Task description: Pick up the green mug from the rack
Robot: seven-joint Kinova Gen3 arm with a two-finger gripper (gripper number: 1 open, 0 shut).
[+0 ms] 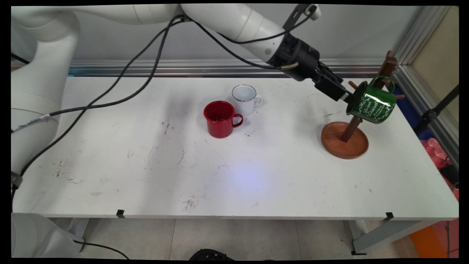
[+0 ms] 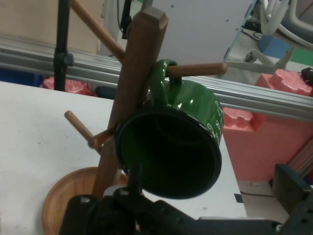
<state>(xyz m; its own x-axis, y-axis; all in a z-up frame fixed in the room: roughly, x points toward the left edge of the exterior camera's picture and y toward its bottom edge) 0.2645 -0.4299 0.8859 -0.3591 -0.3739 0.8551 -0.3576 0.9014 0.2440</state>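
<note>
The gripper (image 1: 348, 97) is open at the rim of a green mug (image 1: 373, 103), its handle hooked over a peg of the wooden rack (image 1: 344, 141) at right. A red mug (image 1: 220, 119) and white mug (image 1: 244, 99) stand mid-table.

Green mug (image 1: 373, 104), white lettering, tilted, handle hooked over mug tree (image 1: 346, 141) peg

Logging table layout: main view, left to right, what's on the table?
red mug → white mug → wooden mug tree, with the green mug hung on it and the gripper at the mug's rim.
</note>
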